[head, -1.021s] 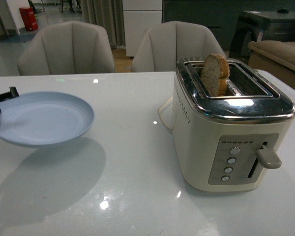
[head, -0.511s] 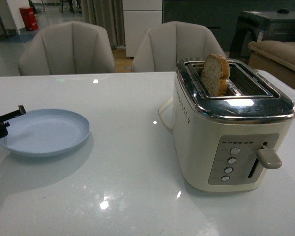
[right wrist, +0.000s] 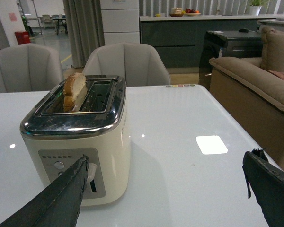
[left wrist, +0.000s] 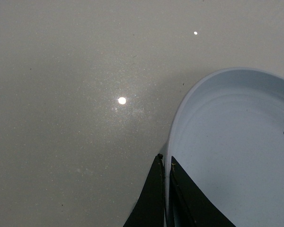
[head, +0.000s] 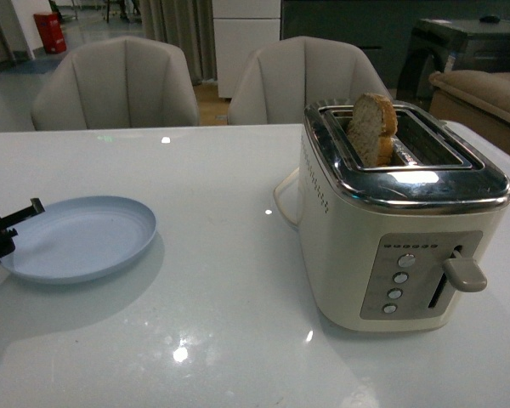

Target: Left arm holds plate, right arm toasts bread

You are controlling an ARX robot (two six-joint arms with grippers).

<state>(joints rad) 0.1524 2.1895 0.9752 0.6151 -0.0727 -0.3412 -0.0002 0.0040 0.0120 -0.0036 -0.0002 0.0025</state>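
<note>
the left tool (left wrist: 164, 165) is pinching the plate (left wrist: 227, 142) rim, seen up close from its wrist. the right tool (right wrist: 173, 189) is gaping wide, and the bread (head: 372, 127) is sticking up from the toaster (head: 399, 221).

Left gripper (left wrist: 164, 163), matte black, two thin flat fingers (left wrist: 153, 194) tapering to narrow tips beside the plate (left wrist: 236, 142) rim; right gripper (right wrist: 168, 187), two broad black fingers, dull grained surface, ragged edge on one.
</note>
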